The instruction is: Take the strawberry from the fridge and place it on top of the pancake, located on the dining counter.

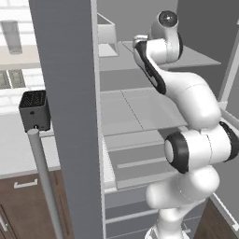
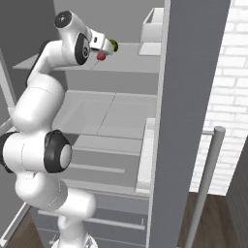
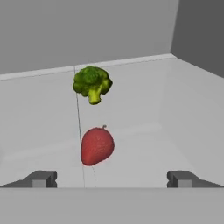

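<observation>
- Reaching into the open fridge [image 2: 121, 116], the white arm [image 2: 36, 111] bends up to a high shelf [image 2: 131, 60].
- In the hand view, the gripper [image 3: 112, 179] has its two dark finger tips [image 3: 41, 178] spread as wide as they go, one far to each side.
- Nothing sits between the tips. The gripper is holding nothing.
- The strawberry [image 3: 97, 146] is small and red. It lies on the pale grey shelf, just ahead of the gripper and a bit nearer one tip than the other. It is not touching either tip.
- In the right base view, the strawberry [image 2: 101, 56] shows as a red dot right by the end of the arm.
- A lumpy green vegetable [image 3: 92, 83] sits on the same shelf, behind the strawberry and apart from it.
- A grey fridge door [image 1: 70, 116] stands open at the side, with a long silver handle [image 1: 44, 186] next to it.
- Below the high shelf are more grey shelves and drawers [image 1: 140, 163].
</observation>
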You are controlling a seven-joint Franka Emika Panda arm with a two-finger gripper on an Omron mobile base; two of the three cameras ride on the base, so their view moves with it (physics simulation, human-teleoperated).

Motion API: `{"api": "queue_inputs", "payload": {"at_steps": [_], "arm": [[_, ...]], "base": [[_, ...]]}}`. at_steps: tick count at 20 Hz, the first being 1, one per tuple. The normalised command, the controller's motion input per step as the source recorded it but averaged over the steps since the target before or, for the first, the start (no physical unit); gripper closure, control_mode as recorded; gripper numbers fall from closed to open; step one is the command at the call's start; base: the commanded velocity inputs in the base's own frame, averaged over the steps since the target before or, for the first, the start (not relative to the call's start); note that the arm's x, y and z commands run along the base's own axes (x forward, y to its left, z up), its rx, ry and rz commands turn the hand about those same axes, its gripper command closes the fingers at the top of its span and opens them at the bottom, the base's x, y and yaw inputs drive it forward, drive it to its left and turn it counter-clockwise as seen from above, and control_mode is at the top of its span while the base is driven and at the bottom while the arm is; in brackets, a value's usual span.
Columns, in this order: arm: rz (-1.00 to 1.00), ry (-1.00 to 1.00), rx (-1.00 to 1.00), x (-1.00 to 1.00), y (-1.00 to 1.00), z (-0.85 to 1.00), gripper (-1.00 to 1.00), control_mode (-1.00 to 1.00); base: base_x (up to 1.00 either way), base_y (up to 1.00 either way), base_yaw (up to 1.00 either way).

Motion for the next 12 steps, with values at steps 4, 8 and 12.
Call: {"api": "queue_inputs", "payload": {"at_steps": [4, 8, 12], "arm": [[0.00, 0.03, 0.00, 0.20, 0.00, -0.14, -1.00, -1.00], [0.00, 0.07, 0.00, 0.21, 0.01, -0.16, -1.00, -1.00], [0.00, 0.03, 0.00, 0.29, 0.04, -0.17, -1.00, -1.00]], "base": [[0.00, 0.00, 0.00], [0.00, 0.00, 0.00], [0.00, 0.00, 0.00]]}}
